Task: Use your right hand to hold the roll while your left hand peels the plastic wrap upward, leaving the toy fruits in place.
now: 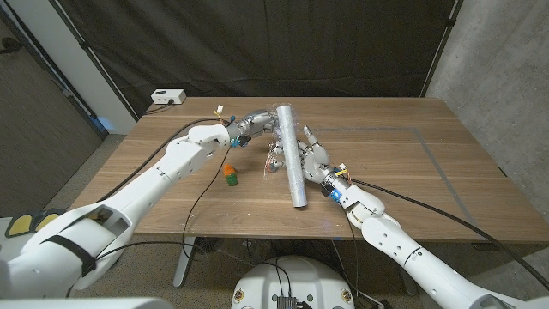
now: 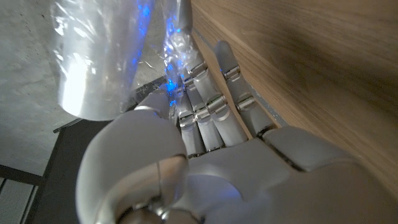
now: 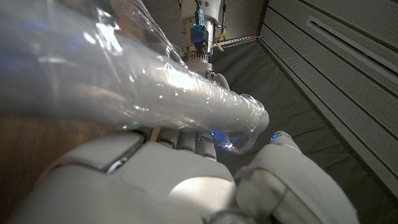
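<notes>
Surroundings first. A white power strip sits at the far left corner of the table, well apart from the work. A dark curtain hangs behind the table. An outline of tape is marked on the right half of the table; nothing lies on it.

The roll of plastic wrap lies near the table's middle, its length running from the far side toward the near edge. One toy fruit, orange with a green base, stands on the table to the left of the roll, apart from it. Just beside the roll's left flank a small cluster of colour shows under a loose sheet of plastic wrap; I cannot tell what the pieces are.

My right hand lies against the roll's right side at mid-length; in the right wrist view my fingers are opening under the roll. The right arm comes in low from the near right corner.

My left hand is at the roll's far end, arm stretched across the table's left half. In the left wrist view my fingers are drawn together on a gathered edge of plastic wrap, beside the roll's end.
</notes>
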